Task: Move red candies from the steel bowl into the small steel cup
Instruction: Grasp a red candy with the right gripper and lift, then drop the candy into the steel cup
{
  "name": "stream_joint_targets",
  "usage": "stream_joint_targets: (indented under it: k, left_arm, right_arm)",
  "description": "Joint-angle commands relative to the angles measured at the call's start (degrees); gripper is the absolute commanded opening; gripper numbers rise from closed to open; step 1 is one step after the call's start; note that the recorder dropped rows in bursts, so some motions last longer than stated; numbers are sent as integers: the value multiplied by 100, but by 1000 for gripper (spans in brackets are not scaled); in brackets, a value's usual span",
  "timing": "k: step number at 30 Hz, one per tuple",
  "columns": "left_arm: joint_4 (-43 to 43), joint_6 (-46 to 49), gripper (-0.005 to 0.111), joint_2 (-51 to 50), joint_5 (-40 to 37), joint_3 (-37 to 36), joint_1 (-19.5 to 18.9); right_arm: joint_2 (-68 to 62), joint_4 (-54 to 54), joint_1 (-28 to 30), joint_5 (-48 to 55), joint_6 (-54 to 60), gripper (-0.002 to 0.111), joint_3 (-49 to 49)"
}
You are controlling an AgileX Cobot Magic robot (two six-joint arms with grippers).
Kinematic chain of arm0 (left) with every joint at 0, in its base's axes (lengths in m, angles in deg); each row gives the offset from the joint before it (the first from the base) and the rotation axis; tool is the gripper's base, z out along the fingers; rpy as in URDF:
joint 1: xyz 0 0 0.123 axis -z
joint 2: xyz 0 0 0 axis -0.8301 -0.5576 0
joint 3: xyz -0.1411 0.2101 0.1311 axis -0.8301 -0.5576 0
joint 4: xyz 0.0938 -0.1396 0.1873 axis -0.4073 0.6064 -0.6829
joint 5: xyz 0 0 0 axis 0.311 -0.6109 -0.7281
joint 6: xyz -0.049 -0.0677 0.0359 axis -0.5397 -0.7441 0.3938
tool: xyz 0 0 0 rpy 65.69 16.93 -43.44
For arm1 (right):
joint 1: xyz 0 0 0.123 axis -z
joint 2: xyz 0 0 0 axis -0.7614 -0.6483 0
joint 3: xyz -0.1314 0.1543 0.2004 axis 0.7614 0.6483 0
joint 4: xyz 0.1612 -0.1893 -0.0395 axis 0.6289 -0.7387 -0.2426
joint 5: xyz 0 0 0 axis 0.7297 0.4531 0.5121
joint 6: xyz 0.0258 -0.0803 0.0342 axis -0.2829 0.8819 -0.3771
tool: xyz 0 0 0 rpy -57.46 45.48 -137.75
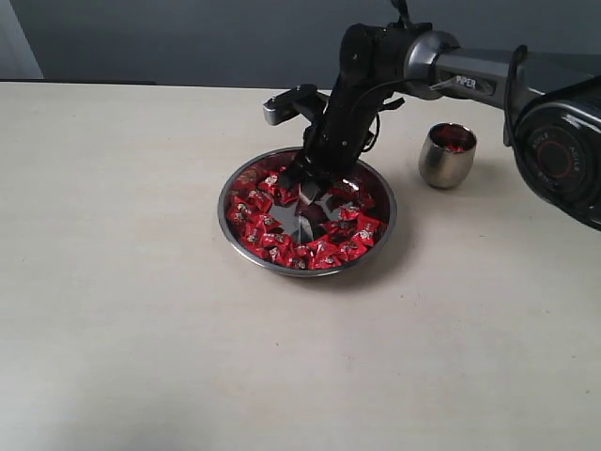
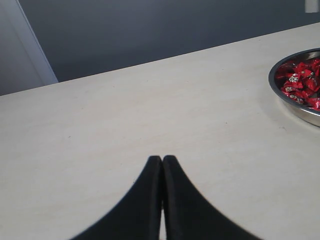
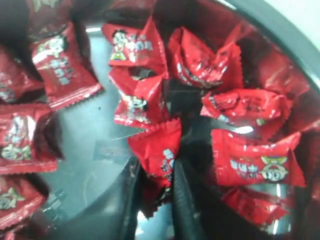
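The wide steel bowl (image 1: 379, 231) sits mid-table, ringed with many red candies (image 1: 340, 241) around a bare patch of its bottom. My right gripper (image 1: 302, 181) reaches down into the bowl's far side. In the right wrist view its fingers (image 3: 184, 200) are closed on one red candy (image 3: 159, 150), with more candies (image 3: 257, 164) lying around. The small steel cup (image 1: 446, 157) stands to the right of the bowl with red candy showing inside. My left gripper (image 2: 162, 159) is shut and empty above bare table; the bowl (image 2: 280, 92) shows at that view's edge.
The pale table (image 1: 141, 310) spreads wide around bowl and cup. A dark wall (image 1: 188, 38) runs behind the far edge. The right arm's body (image 1: 554, 141) hangs over the table's right side near the cup.
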Motion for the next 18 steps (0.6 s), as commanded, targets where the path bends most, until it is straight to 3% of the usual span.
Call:
stream_joint_targets:
  k: [1,5,8,13,18]
  left_arm:
    - [-17,-31,0,25,39,6,2]
    - [-17,-31,0,25,39,6,2]
    - [-17,-31,0,25,39,6,2]
    - [-17,-31,0,25,39,6,2]
    - [-17,-31,0,25,39,6,2]
  right_arm:
    - [584,-316,1,179,-5,-1,-12]
    - [1185,-525,207,201,5,-1,-12]
    - [1543,-611,679,293,-109,-1,-12]
    - [1568,-619,1612,598,-444,-1,-12]
    - [1500,-593,1967,651,-500,-1,-12]
